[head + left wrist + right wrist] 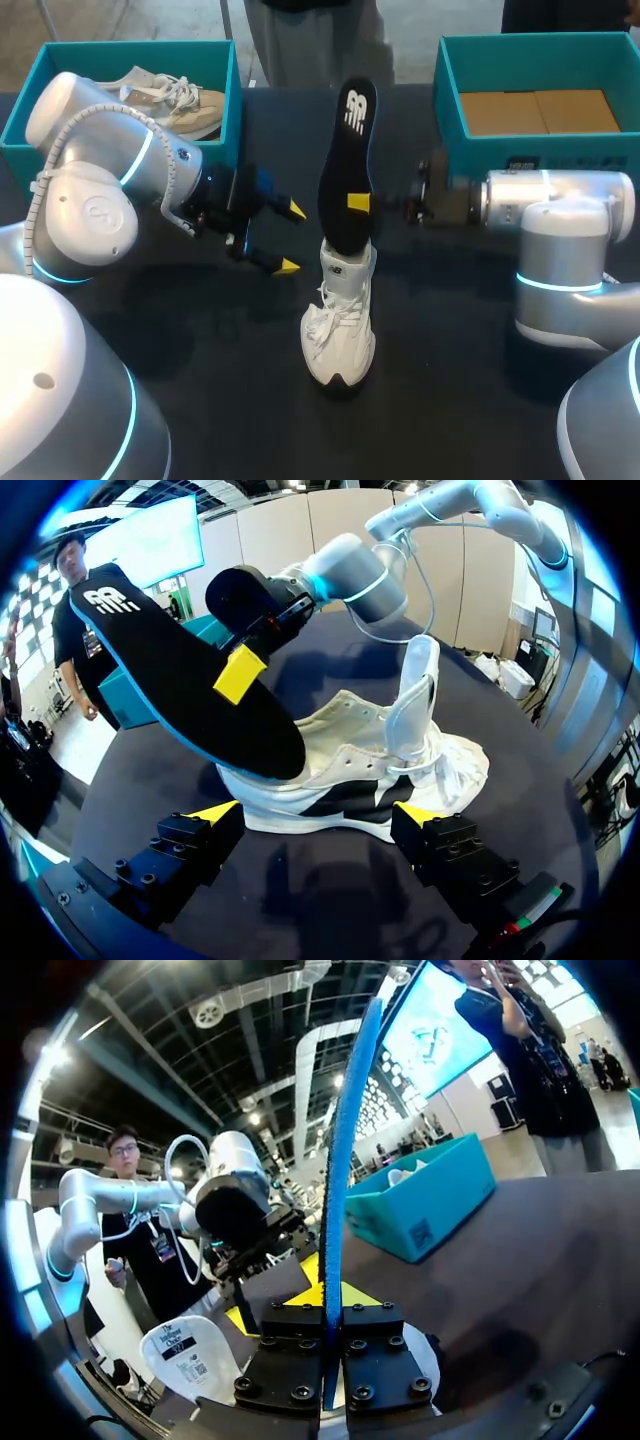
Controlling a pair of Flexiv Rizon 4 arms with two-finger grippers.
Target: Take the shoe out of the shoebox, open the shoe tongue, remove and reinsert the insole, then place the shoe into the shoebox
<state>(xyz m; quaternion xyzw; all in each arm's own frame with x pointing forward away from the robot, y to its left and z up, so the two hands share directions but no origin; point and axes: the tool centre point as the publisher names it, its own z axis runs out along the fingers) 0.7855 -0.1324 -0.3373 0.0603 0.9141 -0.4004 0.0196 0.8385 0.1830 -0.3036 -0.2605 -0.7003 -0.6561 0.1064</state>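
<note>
Standing in the shoe (340, 320), the insole (346, 150); the right wrist view alone shows the right gripper (325, 1295) clamping both its faces. Left gripper (315, 812) released.

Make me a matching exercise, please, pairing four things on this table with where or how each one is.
Things: 1 insole; 2 white shoe; 3 beige shoe; 4 left gripper.
States: A in the left shoebox; B open, holding nothing; C standing on the table; D clamped in the right gripper.
Pairs: 1-D; 2-C; 3-A; 4-B.
</note>
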